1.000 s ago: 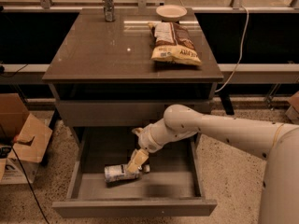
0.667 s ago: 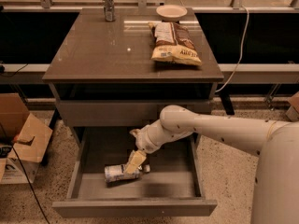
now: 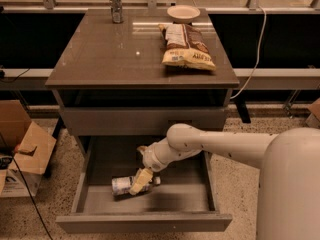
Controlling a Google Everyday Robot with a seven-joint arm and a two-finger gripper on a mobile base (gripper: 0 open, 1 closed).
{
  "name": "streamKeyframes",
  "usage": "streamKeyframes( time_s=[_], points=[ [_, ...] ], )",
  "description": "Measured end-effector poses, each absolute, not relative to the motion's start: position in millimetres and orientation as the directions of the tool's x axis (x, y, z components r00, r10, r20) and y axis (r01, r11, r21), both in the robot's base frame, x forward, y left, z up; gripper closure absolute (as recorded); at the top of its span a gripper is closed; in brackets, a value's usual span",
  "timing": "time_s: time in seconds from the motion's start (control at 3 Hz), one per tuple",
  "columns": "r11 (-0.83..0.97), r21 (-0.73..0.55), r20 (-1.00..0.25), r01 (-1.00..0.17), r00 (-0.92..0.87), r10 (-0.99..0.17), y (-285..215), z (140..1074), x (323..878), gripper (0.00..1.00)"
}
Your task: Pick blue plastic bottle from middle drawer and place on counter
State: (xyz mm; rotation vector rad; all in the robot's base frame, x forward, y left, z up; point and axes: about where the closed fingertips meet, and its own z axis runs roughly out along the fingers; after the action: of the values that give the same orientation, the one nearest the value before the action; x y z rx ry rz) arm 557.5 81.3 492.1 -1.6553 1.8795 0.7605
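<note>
Gripper sat on the blue plastic bottle, lying at eight o'clock in the middle drawer. Whether it had a grasp, I couldn't tell. Lift and counter placement not yet done.

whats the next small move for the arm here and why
Probably take a firm hold of the blue plastic bottle where it lies, before any lift. The bottle lies on its side on the floor of the open middle drawer, and the gripper is low in the drawer, right over the bottle's middle. Whether it already grips the bottle cannot be told.
</note>
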Motion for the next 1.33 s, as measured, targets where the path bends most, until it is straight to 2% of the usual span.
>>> streamKeyframes(
  time_s=[1.0, 1.33],
  points=[
    [0.177, 0.13, -0.718, -0.976, -0.215, -0.661, 92, 411, 568, 0.0],
    [0.193, 0.16, -0.708, -0.968, -0.248, -0.662, 92, 391, 566, 0.19]
  ],
)
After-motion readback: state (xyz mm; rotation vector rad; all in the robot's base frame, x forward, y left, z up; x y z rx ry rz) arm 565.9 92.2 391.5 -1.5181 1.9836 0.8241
